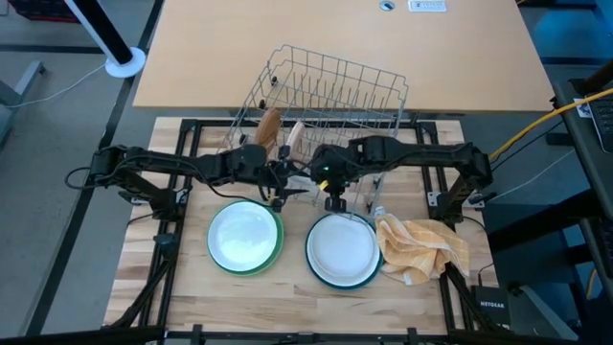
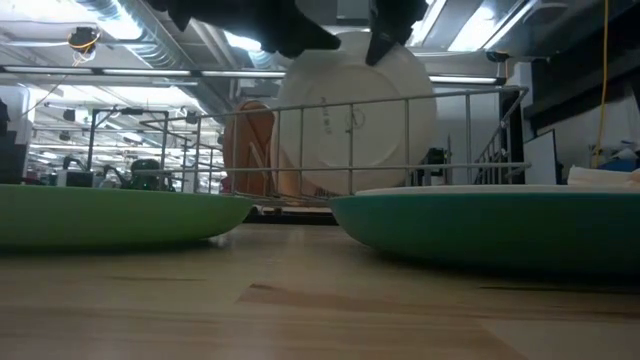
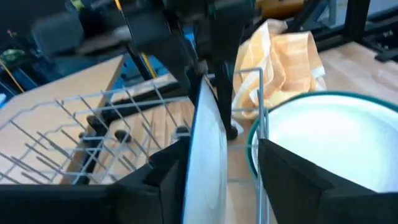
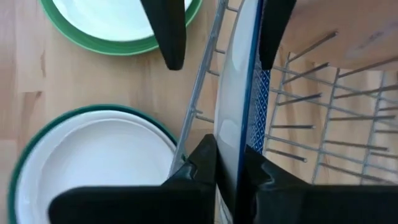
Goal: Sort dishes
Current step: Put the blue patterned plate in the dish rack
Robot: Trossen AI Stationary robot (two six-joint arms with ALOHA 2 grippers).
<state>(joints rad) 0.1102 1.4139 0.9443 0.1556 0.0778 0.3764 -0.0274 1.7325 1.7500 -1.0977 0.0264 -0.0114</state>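
On the left of the bare wooden table (image 1: pixel 192 307), a round white plate (image 1: pixel 241 234) is seen resting in a larger green plate (image 1: pixel 276 251). Above it, the left gripper (image 1: pixel 283 184) is held at the front edge of the grey wire rack (image 1: pixel 330 91), its fingers (image 3: pixel 163 180) spread apart on either side of an upright white plate (image 2: pixel 360 115) without pressing on it. A tan wood-coloured plate (image 1: pixel 269 125) is stood in the rack's left part.

The upright plate's rim is pinched between the closed fingers (image 4: pixel 202 168) of the right gripper (image 1: pixel 333 201), so the plate is carried by that gripper alone, at the rack's front wire. Below, a second white plate (image 1: pixel 341 247) lies in a teal-blue plate (image 1: pixel 316 268), and a crumpled yellow checked cloth (image 1: pixel 421 247) lies just beside it on the right.

The step is judged to be a handover or a seating of the plate among the rack's tines. The risk is judged to lie in the thin rim grip: the plate could be swung or slipped if it is moved quickly, and it could be knocked against the front wire or dropped onto the stacked plates below. The left fingers could also be caught on the plate if they are withdrawn crookedly.
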